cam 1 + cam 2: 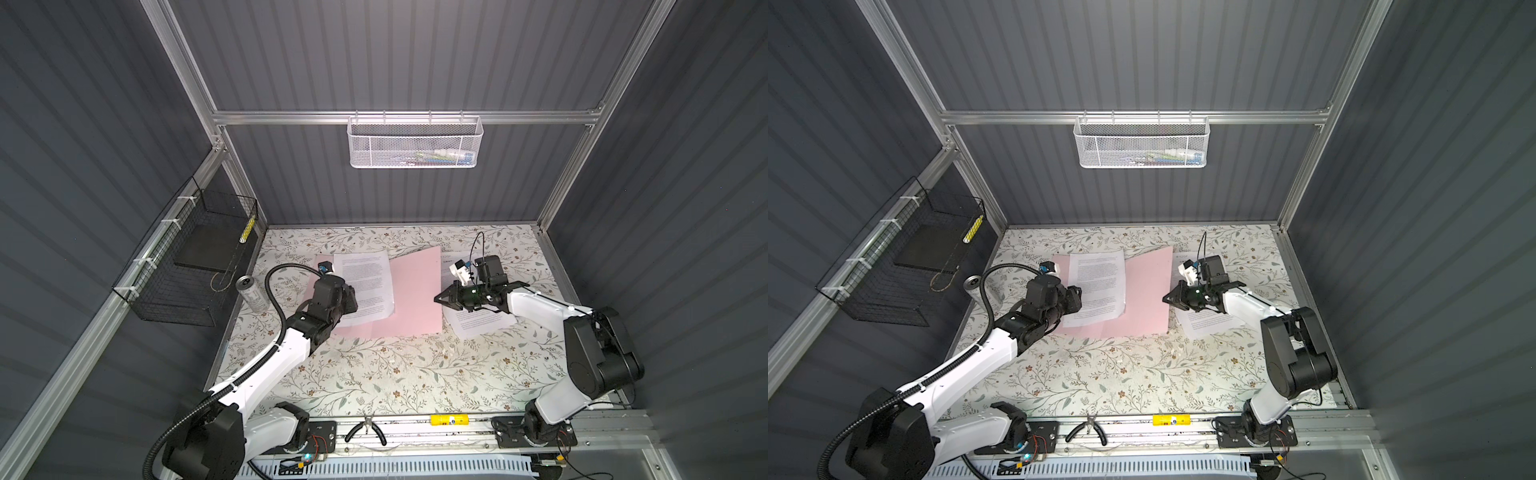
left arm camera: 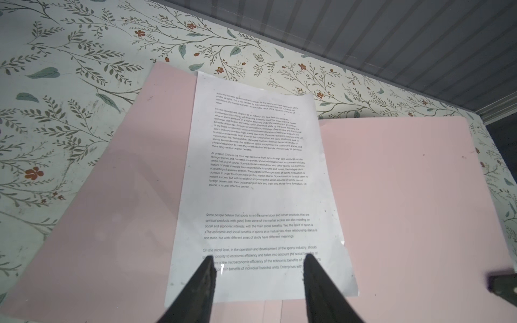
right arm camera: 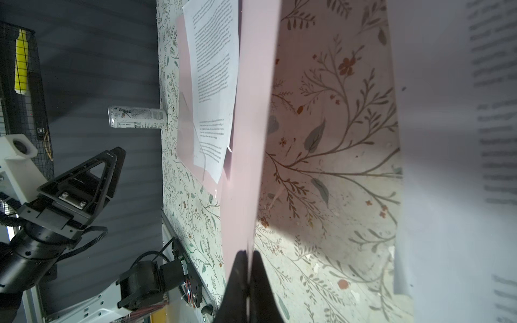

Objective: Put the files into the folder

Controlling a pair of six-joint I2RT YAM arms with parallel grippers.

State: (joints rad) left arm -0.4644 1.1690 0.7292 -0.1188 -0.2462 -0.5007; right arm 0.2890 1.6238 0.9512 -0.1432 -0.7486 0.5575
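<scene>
The pink folder (image 1: 415, 291) lies open mid-table in both top views. One of the files (image 1: 365, 282), a white printed sheet, rests on its left leaf. My left gripper (image 2: 257, 260) is open, its fingertips (image 2: 208, 268) held well above the sheet. My right gripper (image 3: 249, 253) is shut on the outer edge of the right folder leaf (image 3: 251, 112), which is raised off the table. Another of the files (image 1: 478, 324) lies on the table under the right arm, partly hidden.
A drink can (image 1: 251, 293) stands at the table's left edge beside a black wire basket (image 1: 187, 266). A white mesh basket (image 1: 415, 143) hangs on the back wall. Pliers (image 1: 365, 430) and a yellow item (image 1: 451, 419) lie on the front rail.
</scene>
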